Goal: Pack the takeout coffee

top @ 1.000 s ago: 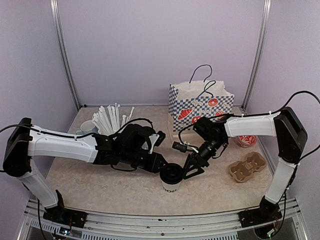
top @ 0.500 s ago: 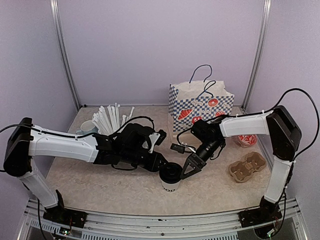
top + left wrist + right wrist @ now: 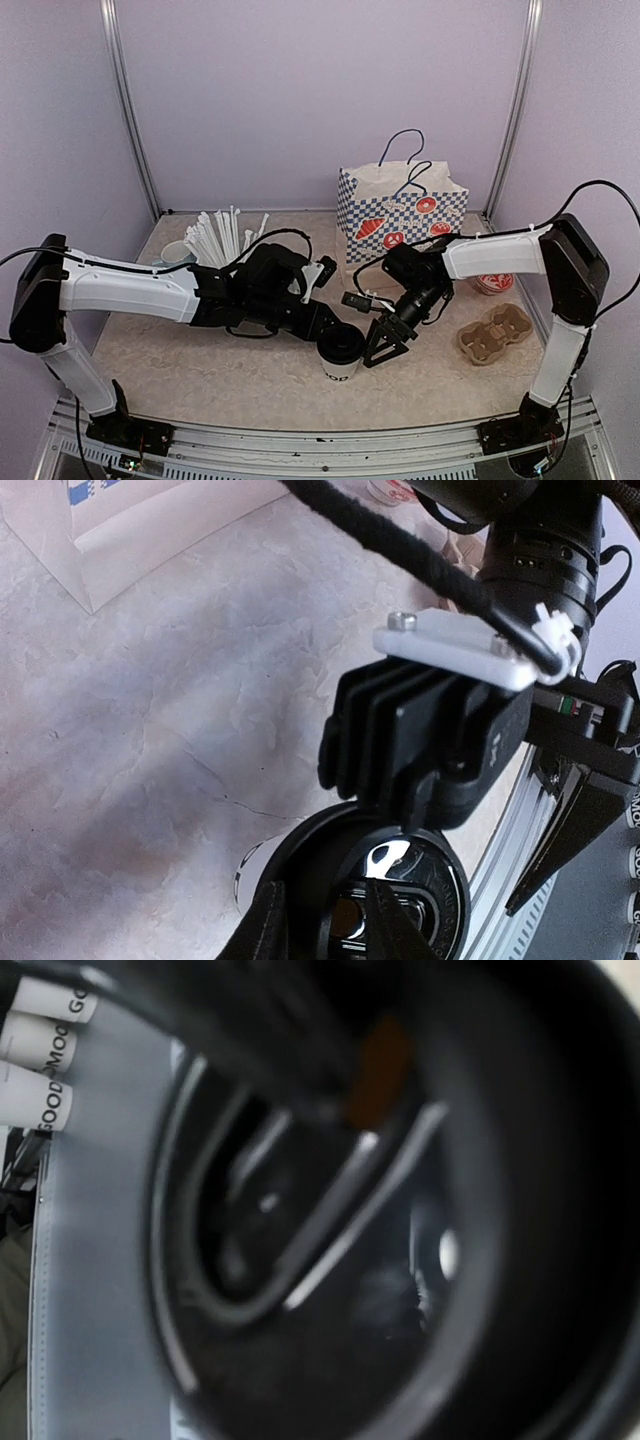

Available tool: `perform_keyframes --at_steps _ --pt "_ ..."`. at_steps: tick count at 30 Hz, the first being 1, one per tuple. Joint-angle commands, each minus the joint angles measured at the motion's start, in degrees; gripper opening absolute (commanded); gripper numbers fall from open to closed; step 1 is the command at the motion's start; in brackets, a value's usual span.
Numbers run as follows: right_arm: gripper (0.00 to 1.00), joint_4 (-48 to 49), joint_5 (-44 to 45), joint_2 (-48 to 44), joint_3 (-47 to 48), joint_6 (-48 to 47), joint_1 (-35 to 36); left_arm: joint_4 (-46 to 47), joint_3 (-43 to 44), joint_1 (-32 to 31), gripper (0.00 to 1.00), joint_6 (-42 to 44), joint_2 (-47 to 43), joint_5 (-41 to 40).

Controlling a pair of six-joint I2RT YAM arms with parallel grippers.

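- Left pincer [image 3: 331,330] is down on the lid [image 3: 342,343], coming at it from the lid's back-left edge.
- On the left wrist cam one finger [image 3: 268,925] sits outside the rim and the other is over the top of the lid, so it looks clamped on the rim.
- The cup [image 3: 340,370] stands upright on the table [image 3: 200,365], right under that pincer's tips. The lid is sitting on it and the black lettering faces the near edge. Can't tell if the lid is snapped fully down.
- Right pincer [image 3: 385,350] is just to the right of the cup, tips angled down at the table. Its jaws are spread wide in a V with nothing between them. Can't tell whether the finger nearest the cup actually touches it.
- The right wrist cam is no help, just a dark blurry round shape filling the view.
- The carrier [image 3: 495,333] lies flat to the right of the right pincer, clearly apart from it.
- The bag [image 3: 403,215] stands behind the right pincer, well apart, with its handles up.
- The straws [image 3: 222,238] and the mug [image 3: 176,253] are behind and well to the left of the left pincer, on the far side of its arm.
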Motion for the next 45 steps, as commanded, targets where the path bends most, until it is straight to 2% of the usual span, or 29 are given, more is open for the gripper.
perform_keyframes --at_steps 1,10,17,22,26,31,38,45 --pt "0.80 -0.9 -2.2 -1.4 0.2 -3.0 1.1 -1.3 3.3 -0.6 0.30 2.2 -0.5 -0.8" --pt "0.83 -1.0 -3.6 -3.9 -1.5 -3.7 4.0 -6.3 2.6 -1.3 0.34 -0.1 -6.5 -8.4" --pt "0.83 -2.6 -0.2 -7.0 -2.0 -5.7 4.0 -9.0 -2.8 -1.1 0.34 -8.5 -14.0 -14.7" --pt "0.76 -7.0 1.4 -6.9 -0.4 -8.9 -1.0 -7.4 -7.2 -2.3 0.34 -12.8 -16.5 -10.6" --pt "0.71 -4.8 3.0 -6.6 1.9 -5.6 -4.3 -7.2 -8.8 -3.5 0.34 -12.4 -16.0 -7.7" --pt "0.71 0.3 9.9 -4.4 5.2 -1.0 -4.6 -5.3 -8.5 -4.6 0.35 -11.3 -13.7 -4.8" --pt "0.65 1.4 10.8 0.4 9.3 2.2 -4.6 -4.0 -7.7 -5.0 0.35 -9.7 -10.3 -2.4" --pt "0.64 1.1 8.7 2.1 10.1 2.3 -4.6 -4.3 -7.2 -5.2 0.35 -8.1 -8.6 -2.3"
